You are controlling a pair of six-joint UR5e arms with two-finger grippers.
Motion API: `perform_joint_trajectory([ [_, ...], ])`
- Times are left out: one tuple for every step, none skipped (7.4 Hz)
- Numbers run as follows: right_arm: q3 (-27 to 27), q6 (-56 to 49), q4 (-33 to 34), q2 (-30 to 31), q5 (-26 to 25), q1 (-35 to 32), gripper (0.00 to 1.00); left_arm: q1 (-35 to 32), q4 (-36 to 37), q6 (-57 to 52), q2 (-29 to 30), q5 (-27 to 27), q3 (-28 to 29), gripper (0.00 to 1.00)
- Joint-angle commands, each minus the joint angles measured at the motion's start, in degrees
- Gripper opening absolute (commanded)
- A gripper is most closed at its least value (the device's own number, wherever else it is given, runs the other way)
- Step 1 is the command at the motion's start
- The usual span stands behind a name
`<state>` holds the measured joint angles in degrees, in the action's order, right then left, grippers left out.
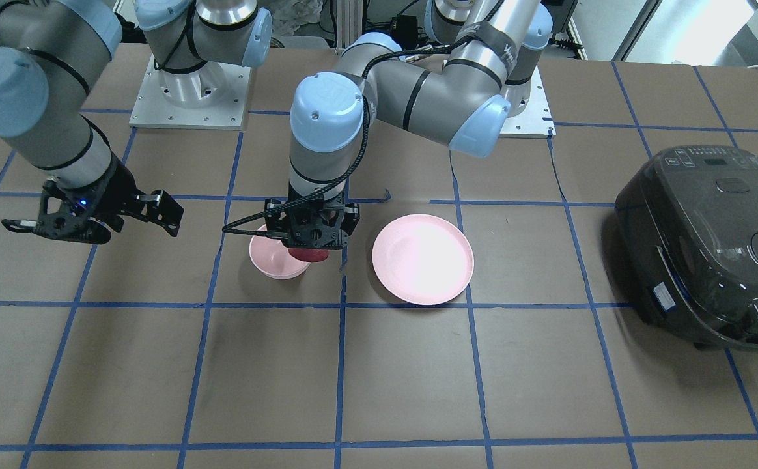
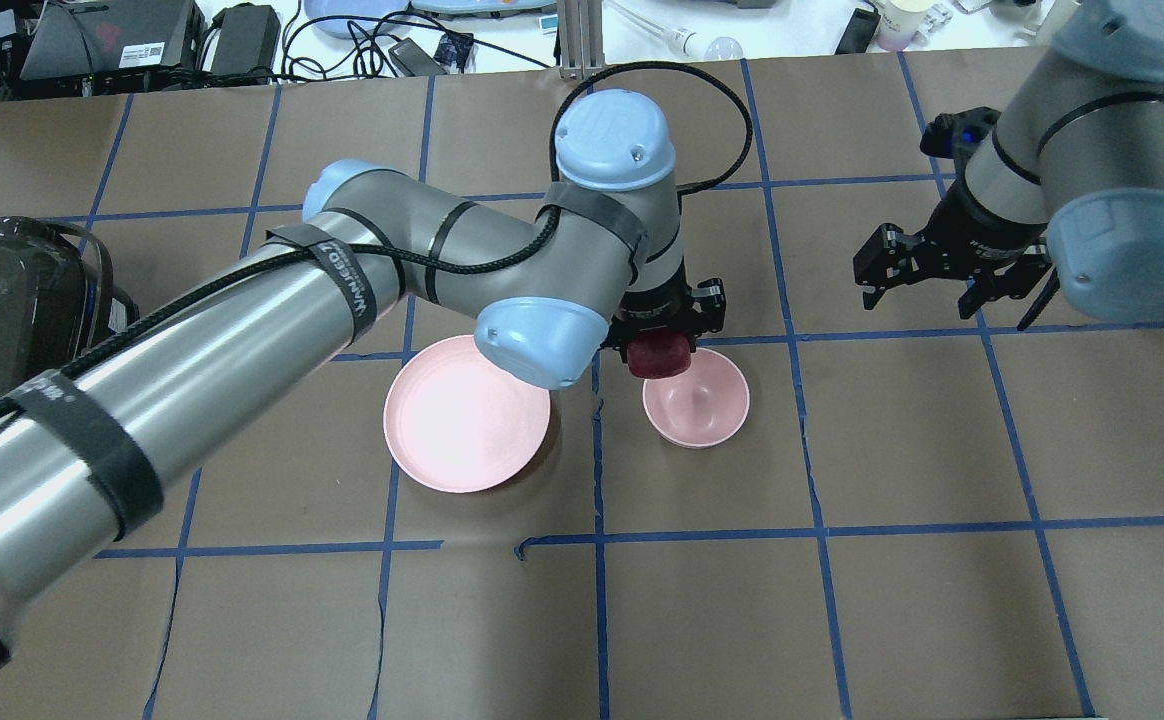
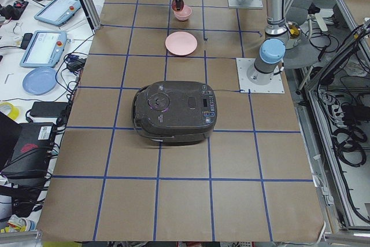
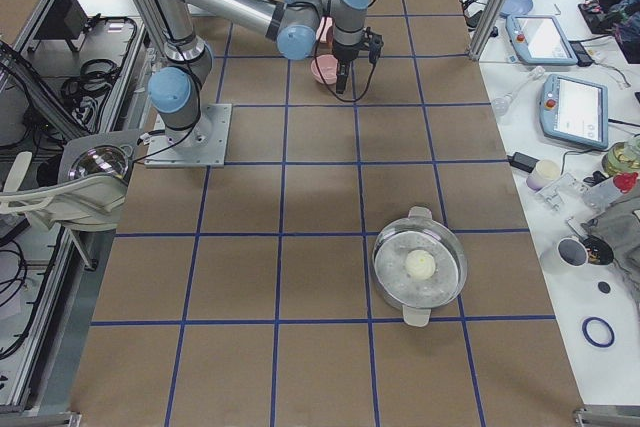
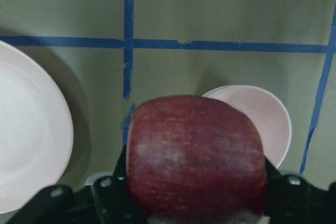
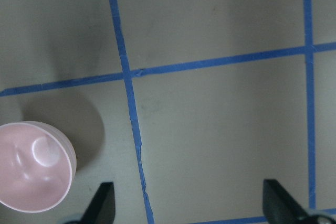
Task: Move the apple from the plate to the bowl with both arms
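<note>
My left gripper is shut on the dark red apple and holds it just above the small pink bowl, over the rim nearest the plate. The apple fills the left wrist view, with the bowl behind it and the plate at the left. The wide pink plate lies bare beside the bowl. In the front-facing view the apple hangs over the bowl. My right gripper is open and empty, hovering off to the bowl's right; the bowl shows in its wrist view.
A dark rice cooker stands at the table's left end, beyond the plate. A metal pot sits on the table's right end. Both arm bases are bolted at the robot's side of the table. Blue tape lines grid the brown tabletop.
</note>
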<state>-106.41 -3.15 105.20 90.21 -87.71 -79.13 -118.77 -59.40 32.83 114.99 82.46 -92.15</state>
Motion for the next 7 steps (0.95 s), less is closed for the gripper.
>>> perform_joint_trajectory([
  [10.1, 0.1, -13.8, 5.0, -1.2, -0.1, 1.00, -2.8, 3.2, 3.2, 3.2, 0.4, 0.0, 0.00],
  [15.9, 0.1, -19.8, 5.1, -1.6, -0.1, 1.00, -3.1, 3.0, 4.0, 3.3, 0.4, -0.5, 0.00],
  [20.2, 0.0, -24.6, 4.6, -3.0, -0.1, 1.00, -3.2, 3.5, 5.8, 3.3, 0.2, -0.5, 0.00],
  [20.8, 0.0, -25.1, 4.3, -3.1, -0.1, 1.00, -3.6, 3.1, 6.8, 4.0, 0.2, -1.2, 0.00],
  [20.8, 0.0, -25.0, 4.4, -2.1, -0.3, 1.00, -4.1, 3.8, 6.8, 4.5, 0.3, -1.5, 0.00],
  [20.7, 0.4, -24.3, 4.0, -1.7, -3.3, 1.00, -4.1, 4.0, 6.5, 4.6, 0.7, -1.7, 0.00],
  [21.0, 2.2, -22.6, 1.6, -2.5, -9.0, 1.00, -4.1, 5.3, 6.4, 4.7, 1.6, -1.6, 0.44],
])
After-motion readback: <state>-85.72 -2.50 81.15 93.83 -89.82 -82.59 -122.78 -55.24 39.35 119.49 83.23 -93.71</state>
